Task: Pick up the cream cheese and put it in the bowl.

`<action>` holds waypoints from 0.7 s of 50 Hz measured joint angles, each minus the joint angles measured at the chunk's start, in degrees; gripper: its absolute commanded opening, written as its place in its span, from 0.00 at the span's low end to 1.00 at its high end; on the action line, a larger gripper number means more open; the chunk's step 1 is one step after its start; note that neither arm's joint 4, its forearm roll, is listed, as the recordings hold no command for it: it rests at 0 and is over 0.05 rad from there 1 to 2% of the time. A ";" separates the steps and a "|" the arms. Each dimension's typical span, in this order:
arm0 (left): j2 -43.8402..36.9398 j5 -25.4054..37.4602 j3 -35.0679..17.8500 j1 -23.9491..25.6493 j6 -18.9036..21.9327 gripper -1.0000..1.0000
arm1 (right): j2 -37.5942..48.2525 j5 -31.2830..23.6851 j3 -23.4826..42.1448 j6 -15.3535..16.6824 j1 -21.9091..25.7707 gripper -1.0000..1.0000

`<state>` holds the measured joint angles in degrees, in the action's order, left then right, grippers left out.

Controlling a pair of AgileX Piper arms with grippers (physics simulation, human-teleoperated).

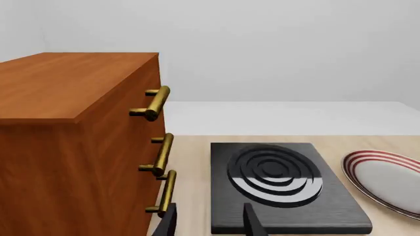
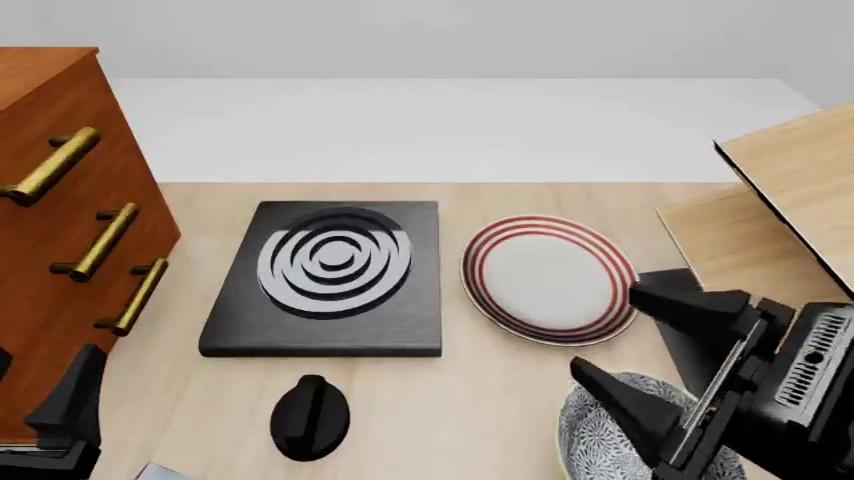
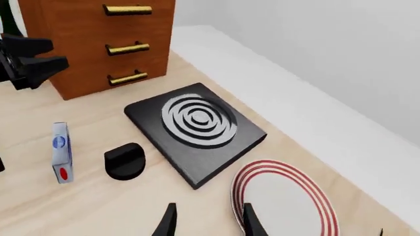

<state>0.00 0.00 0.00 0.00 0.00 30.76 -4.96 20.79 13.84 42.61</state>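
Note:
The cream cheese (image 3: 60, 152), a small white-and-pale-blue carton with a blue oval logo, stands on the wooden table beside a black knob (image 3: 125, 160). In the front view only its corner (image 2: 160, 471) shows at the bottom edge. The floral bowl (image 2: 594, 445) sits at the near right, partly hidden by my right gripper (image 2: 607, 332). That gripper hangs open and empty above the bowl's far side and next to the plate; its wrist view shows both fingers apart (image 3: 208, 221). My left gripper (image 2: 40, 378) is open and empty by the cabinet, left of the carton (image 1: 210, 223).
A wooden cabinet (image 2: 54, 230) with brass handles stands at the left. A black stove plate (image 2: 334, 270) with concentric rings lies mid-table, a white plate with red rings (image 2: 547, 275) to its right. The black knob (image 2: 310, 415) sits in front. Wooden boards (image 2: 787, 180) rise at the far right.

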 measured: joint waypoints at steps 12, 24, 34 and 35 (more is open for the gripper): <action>0.00 0.00 0.00 0.00 0.00 1.00 | 18.42 8.79 4.65 -0.25 10.93 1.00; 0.00 0.00 0.00 0.00 0.00 1.00 | 29.96 13.20 9.08 -0.97 17.70 1.00; 0.00 0.00 0.00 0.00 0.00 1.00 | 39.20 15.21 14.10 -1.45 22.41 1.00; 0.00 0.00 0.00 0.00 0.00 1.00 | 40.11 15.35 14.65 -1.53 22.86 1.00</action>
<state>0.00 0.00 0.00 0.00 0.00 70.87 10.39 35.43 12.31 65.47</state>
